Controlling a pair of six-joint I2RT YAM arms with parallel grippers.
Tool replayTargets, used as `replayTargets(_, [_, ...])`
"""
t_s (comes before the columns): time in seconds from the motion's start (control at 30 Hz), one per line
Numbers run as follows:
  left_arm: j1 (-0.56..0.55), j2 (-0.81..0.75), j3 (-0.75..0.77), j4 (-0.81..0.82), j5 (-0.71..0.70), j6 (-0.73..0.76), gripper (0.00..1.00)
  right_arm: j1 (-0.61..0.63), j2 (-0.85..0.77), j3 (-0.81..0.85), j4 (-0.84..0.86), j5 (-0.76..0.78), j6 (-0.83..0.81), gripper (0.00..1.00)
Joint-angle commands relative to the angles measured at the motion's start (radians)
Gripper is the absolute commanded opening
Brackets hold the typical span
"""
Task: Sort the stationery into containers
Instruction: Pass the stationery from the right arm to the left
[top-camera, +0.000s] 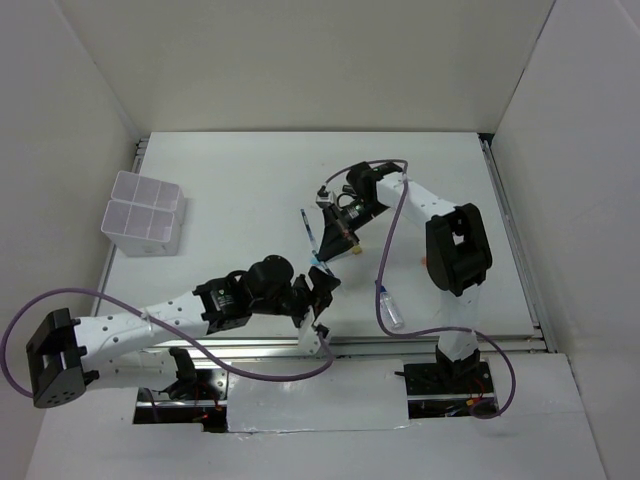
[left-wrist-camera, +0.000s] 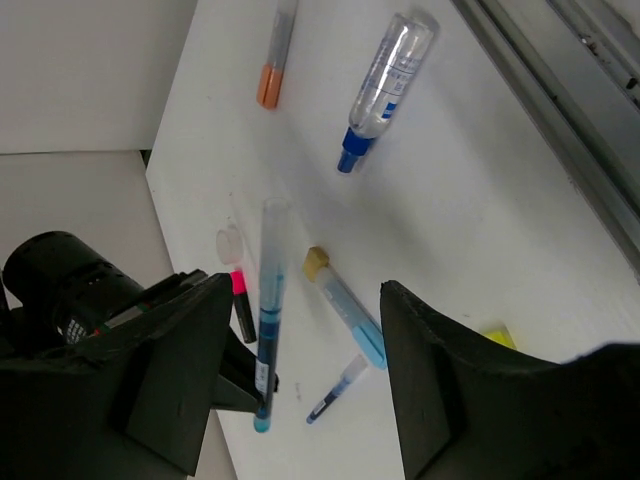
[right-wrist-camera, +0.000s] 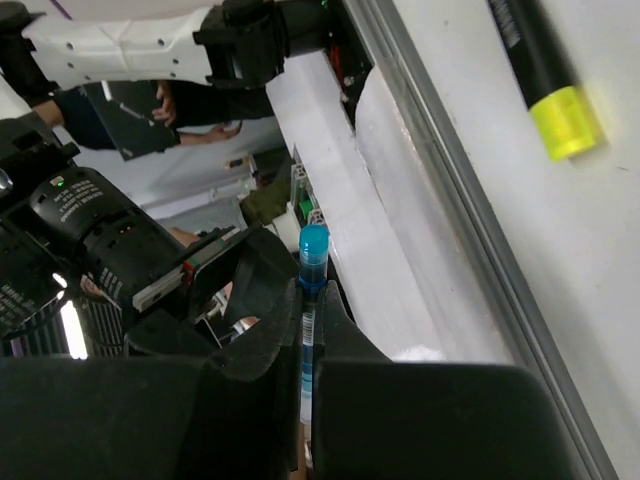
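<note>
Thin clear blue-capped pen (right-wrist-camera: 313, 245) is off the white table (top-camera: 250, 180), in the air over its middle, towards the near edge. Right gripper (right-wrist-camera: 306, 300) is clamped on it, cap end poking out past the fingertips. Left gripper (left-wrist-camera: 305, 300) has its jaws wide, one each side of the pen, nothing held. The pen sits off-centre, close to one finger (left-wrist-camera: 170, 360).

Reads as a right-to-left handover. To do it well:
- Centre left on the barrel.
- Grab clear of right's fingertips.
- Pinch firmly before right lets go, else it drops onto the light-blue marker (left-wrist-camera: 350, 310) and pink-capped black highlighter (left-wrist-camera: 243, 310) below.

Translucent white compartment organizer box (top-camera: 135, 220) sits by the left edge, far half, so it's left's carry.
</note>
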Motion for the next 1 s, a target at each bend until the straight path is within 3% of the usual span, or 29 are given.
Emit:
replayTargets(0.0, [-0.001, 0.019, 0.058, 0.132, 0.011, -0.044, 0.72, 0.032, -0.055, -0.001, 0.022, -0.035, 0.007, 0.00])
replayTargets(0.2, [-0.009, 0.036, 0.062, 0.107, 0.015, -0.053, 0.68, 0.062, -0.038, 0.022, 0.042, -0.029, 0.059, 0.00])
replayTargets(0.63, [-0.038, 0.100, 0.113, 0.035, -0.035, -0.142, 0.33, 0.073, -0.044, 0.017, 0.097, 0.032, 0.176, 0.00])
replayTargets(0.73, [-0.040, 0.097, 0.140, -0.006, -0.054, -0.171, 0.17, 0.059, -0.051, -0.001, 0.114, 0.025, 0.184, 0.00])
replayTargets(0.77, [-0.040, 0.096, 0.157, -0.020, -0.057, -0.202, 0.06, 0.047, -0.055, -0.010, 0.120, 0.019, 0.188, 0.03])
replayTargets(0.83, [-0.041, 0.081, 0.171, -0.039, -0.069, -0.242, 0.00, 0.033, -0.057, -0.010, 0.126, -0.004, 0.184, 0.18])
replayTargets(0.87, [-0.041, 0.074, 0.185, -0.040, -0.092, -0.291, 0.00, 0.022, -0.061, -0.004, 0.128, -0.011, 0.181, 0.44])
replayTargets(0.93, [-0.041, 0.050, 0.209, -0.060, -0.112, -0.369, 0.00, -0.016, -0.064, 0.016, 0.094, -0.026, 0.144, 0.68])
replayTargets(0.97, [-0.030, 0.042, 0.244, -0.056, -0.138, -0.415, 0.00, -0.037, -0.073, 0.043, 0.059, -0.026, 0.124, 0.85])
